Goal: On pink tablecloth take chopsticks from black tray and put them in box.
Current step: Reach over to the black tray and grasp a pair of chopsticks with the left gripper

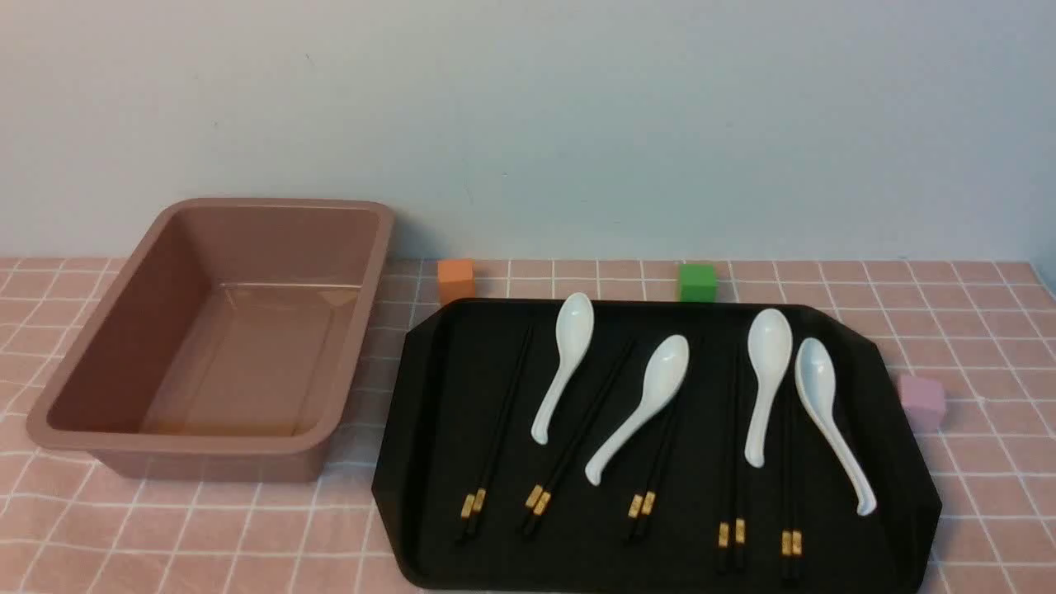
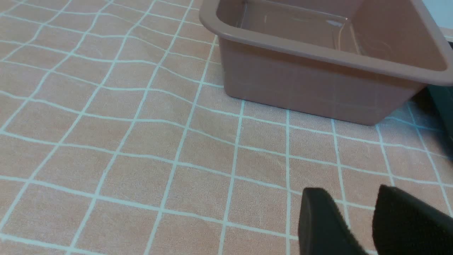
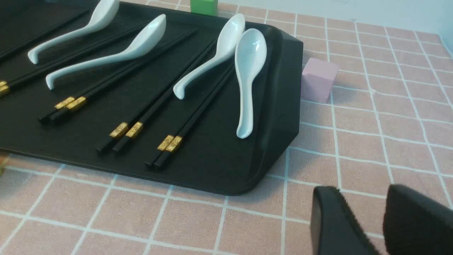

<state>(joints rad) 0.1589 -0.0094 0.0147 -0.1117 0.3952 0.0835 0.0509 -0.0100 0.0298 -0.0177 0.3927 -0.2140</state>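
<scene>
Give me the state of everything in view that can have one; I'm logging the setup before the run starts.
Box: upright, open at the top, nothing seen inside
Black tray: flat, face up, loaded
Chopsticks: five pairs, lying in the tray
Spoons: four, lying bowl up in the tray
Pink tablecloth: spread out, slightly rippled
Left gripper: fingers apart, holding nothing
Right gripper: fingers apart, holding nothing

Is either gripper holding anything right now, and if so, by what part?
Nothing is held: the left gripper and right gripper both stand open over bare cloth, with nothing between their jaws.
</scene>
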